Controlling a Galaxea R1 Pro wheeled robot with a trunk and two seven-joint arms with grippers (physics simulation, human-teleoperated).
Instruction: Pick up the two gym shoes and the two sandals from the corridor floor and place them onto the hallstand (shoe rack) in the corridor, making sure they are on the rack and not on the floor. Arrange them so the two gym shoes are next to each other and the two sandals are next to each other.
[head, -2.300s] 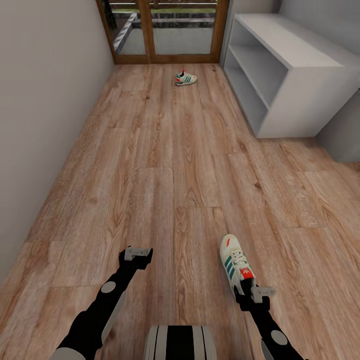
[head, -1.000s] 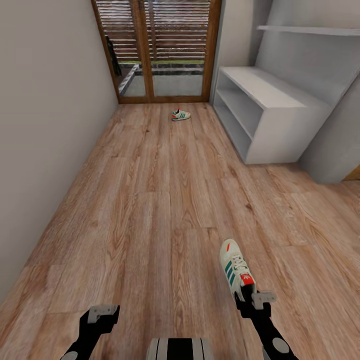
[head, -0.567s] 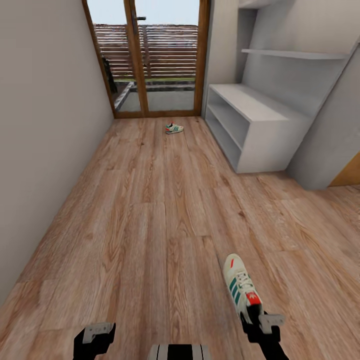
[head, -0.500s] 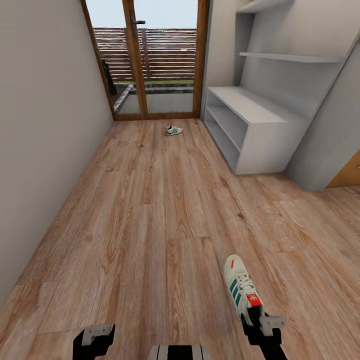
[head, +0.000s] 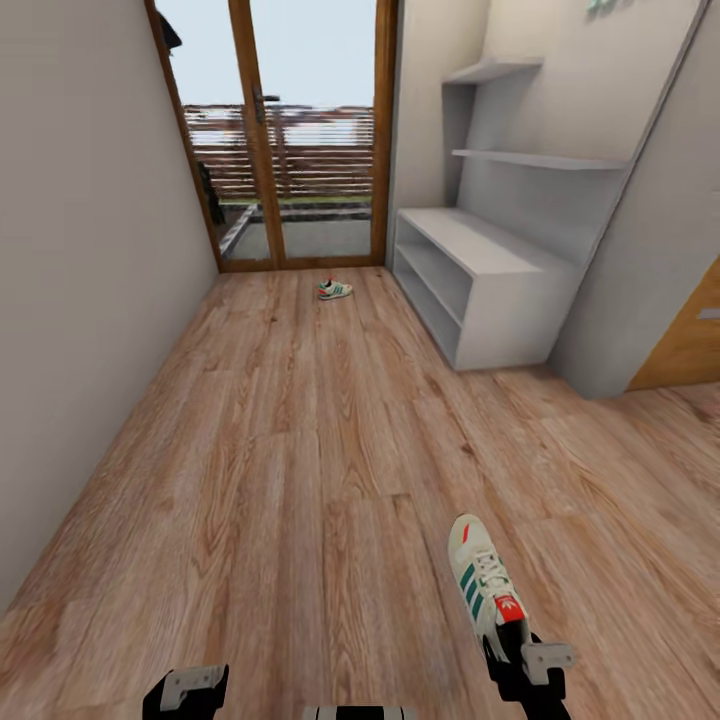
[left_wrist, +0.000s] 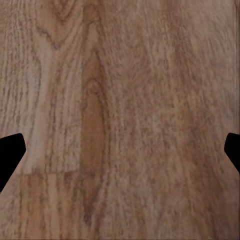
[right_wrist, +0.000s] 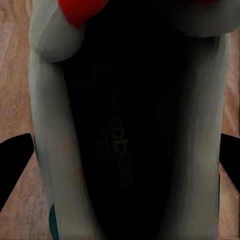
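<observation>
1. Head view: the right gripper (head: 512, 655) grasps the heel of a cream-white lace-up sneaker with green stripes (head: 482, 582), toe pointing forward above the light brown wood-plank floor (head: 300, 450). The second matching sneaker (head: 334, 290) lies far ahead near the wood-framed glass door (head: 300, 140); the pale grey hallstand (head: 480, 290) stands right of it. The left gripper (head: 186, 692) hangs over bare planks.
2. Left wrist view: its fingers (left_wrist: 10, 155) are spread wide, released, floor between them.
3. Right wrist view: fingers (right_wrist: 14, 160) flank the sneaker's dark opening.

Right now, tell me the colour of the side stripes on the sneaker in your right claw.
Green, on the cream-white lace-up sneaker; clearest in the head view.
</observation>
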